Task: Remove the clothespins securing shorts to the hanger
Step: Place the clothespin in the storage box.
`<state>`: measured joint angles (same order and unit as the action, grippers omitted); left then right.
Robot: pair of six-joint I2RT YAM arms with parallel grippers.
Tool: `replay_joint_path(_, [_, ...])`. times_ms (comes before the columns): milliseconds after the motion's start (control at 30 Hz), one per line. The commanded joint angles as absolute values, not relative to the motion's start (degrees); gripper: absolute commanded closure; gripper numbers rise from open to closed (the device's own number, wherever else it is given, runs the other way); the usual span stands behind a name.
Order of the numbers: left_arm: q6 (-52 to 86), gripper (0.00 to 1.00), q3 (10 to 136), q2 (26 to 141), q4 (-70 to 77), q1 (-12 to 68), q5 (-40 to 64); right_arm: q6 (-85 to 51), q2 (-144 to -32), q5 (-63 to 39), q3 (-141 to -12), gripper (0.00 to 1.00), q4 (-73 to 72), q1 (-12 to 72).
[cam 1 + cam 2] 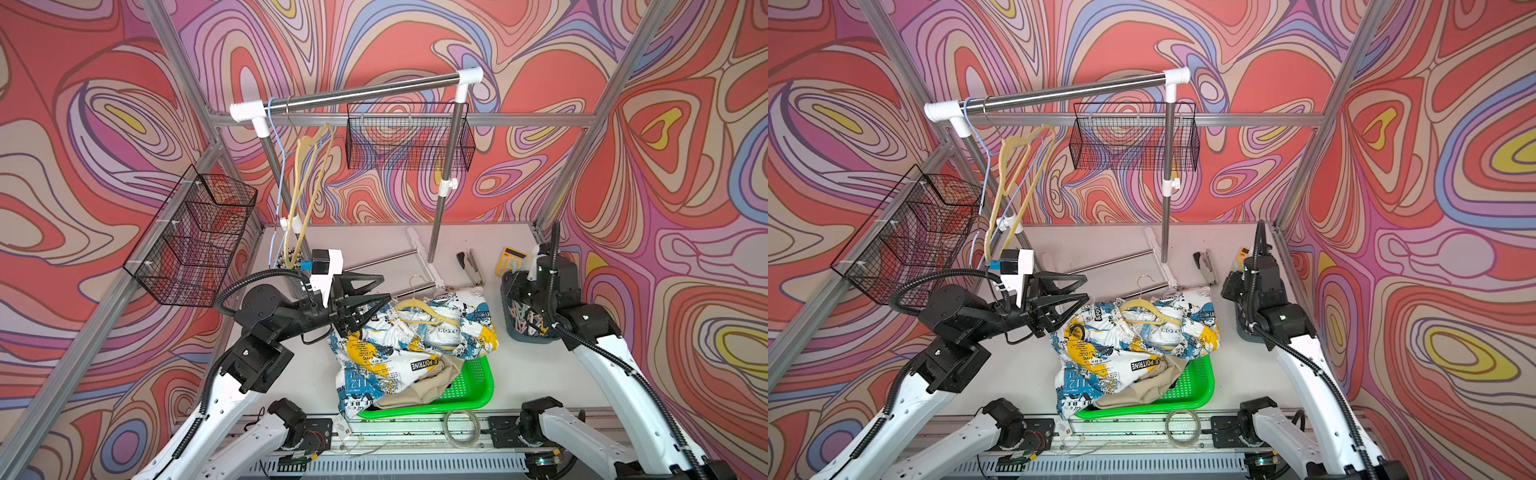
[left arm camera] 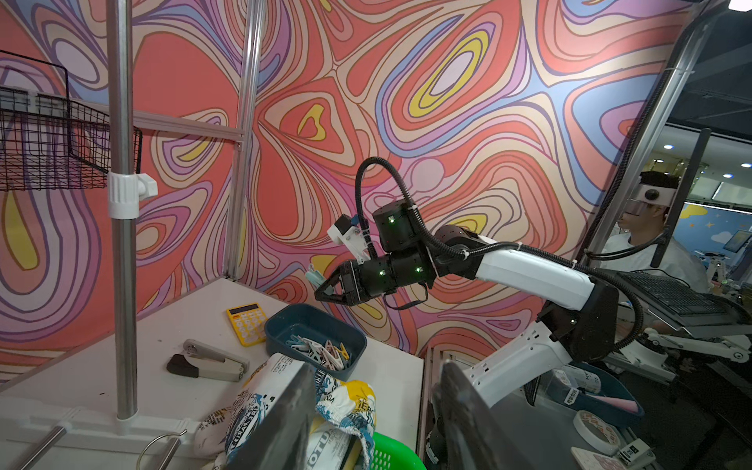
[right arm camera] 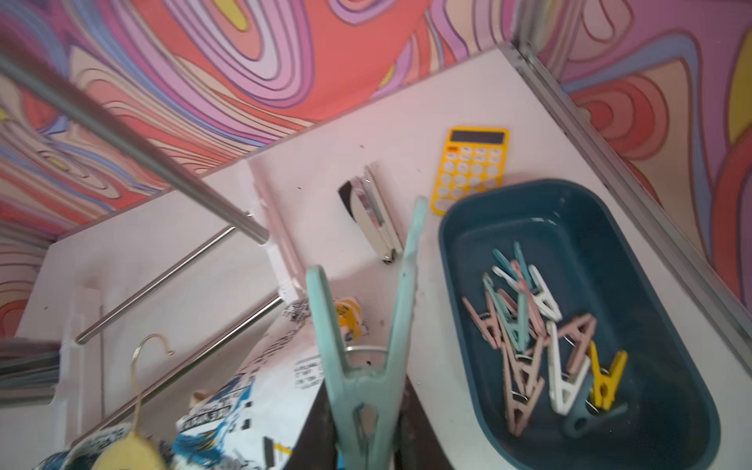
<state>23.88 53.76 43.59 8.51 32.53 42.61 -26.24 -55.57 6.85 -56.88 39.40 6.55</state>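
A steel rack pole [image 2: 124,285] rises from the white desk [image 1: 523,374]. A grey stapler [image 3: 374,215] and a yellow calculator [image 3: 472,167] lie beside a dark blue plastic tub [image 3: 610,252] of tangled pink, white, mint and yellow clothespins [image 3: 521,325]. The right end effector [image 2: 319,294] hangs above that tub, clamped on a slim mint-green clothespin [image 3: 362,390]. The crumpled printed shorts [image 1: 411,353], a pale yellow hanger [image 1: 424,316] on top, share a green perforated basket [image 1: 478,386] with beige shorts [image 1: 432,382]. The left end effector [image 1: 386,287], fingers apart and empty, is just beside the printed fabric.
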Motion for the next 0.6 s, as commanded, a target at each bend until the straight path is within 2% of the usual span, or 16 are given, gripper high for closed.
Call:
replay_joint_path(0, [26.09,0.48,52.38,43.07,13.42,32.08,44.74,-29.69,-57.39,3.06,-52.64,1.0,39.1,-0.8])
replay_joint_path(167, [28.07,0.48,50.35,42.89,16.49,32.09,45.25,-31.08,-61.86,-3.93,-47.05,1.0,33.9,-10.32])
replay_joint_path(467, [28.41,0.48,48.73,42.45,17.31,32.08,45.78,-31.49,-72.87,-7.99,-44.52,1.0,27.63,-13.84])
replay_joint_path(567, [28.47,0.48,48.43,42.54,17.65,32.08,45.87,-31.56,-75.68,-6.13,-44.37,1.0,26.38,-13.91])
